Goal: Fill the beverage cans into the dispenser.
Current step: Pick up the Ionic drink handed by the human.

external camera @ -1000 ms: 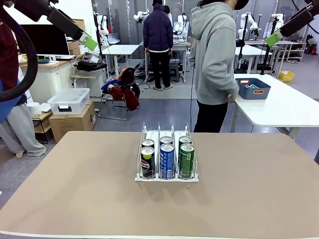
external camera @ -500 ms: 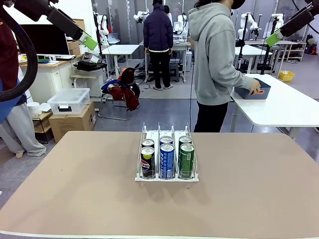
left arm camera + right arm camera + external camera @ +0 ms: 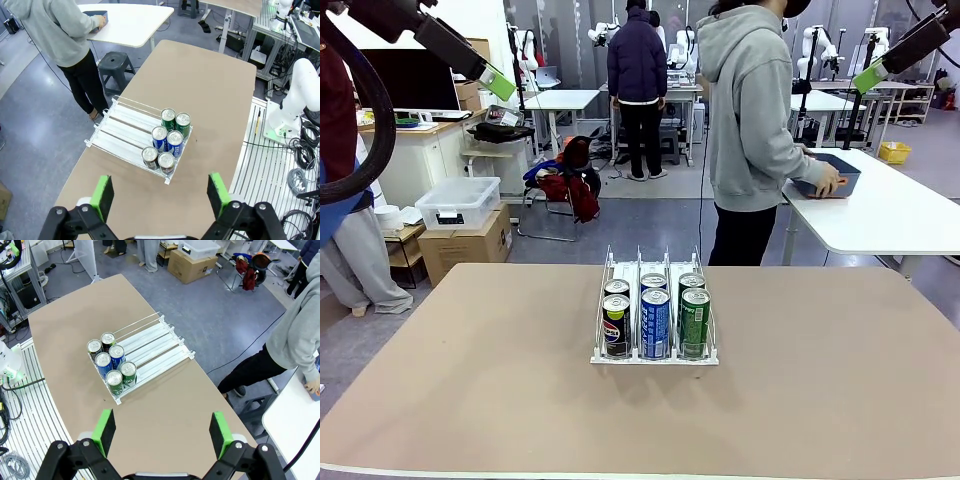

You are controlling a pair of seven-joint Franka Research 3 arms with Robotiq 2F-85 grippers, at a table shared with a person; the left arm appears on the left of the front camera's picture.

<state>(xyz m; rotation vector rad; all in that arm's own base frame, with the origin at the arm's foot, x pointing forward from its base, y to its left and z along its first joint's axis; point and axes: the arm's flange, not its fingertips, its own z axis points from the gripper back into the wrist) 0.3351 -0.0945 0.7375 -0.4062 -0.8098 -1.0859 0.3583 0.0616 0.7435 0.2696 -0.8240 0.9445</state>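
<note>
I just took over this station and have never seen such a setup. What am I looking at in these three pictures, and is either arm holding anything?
Two robot arms share a brown table with a person. The front picture looks across the table from between the arms. The other two look down from each wrist: the left tool and right tool both hang high, open and empty. On the table stands the white wire dispenser with six cans, two per lane: black, blue, green. The person stands turned to a side table with a blue bin.
</note>
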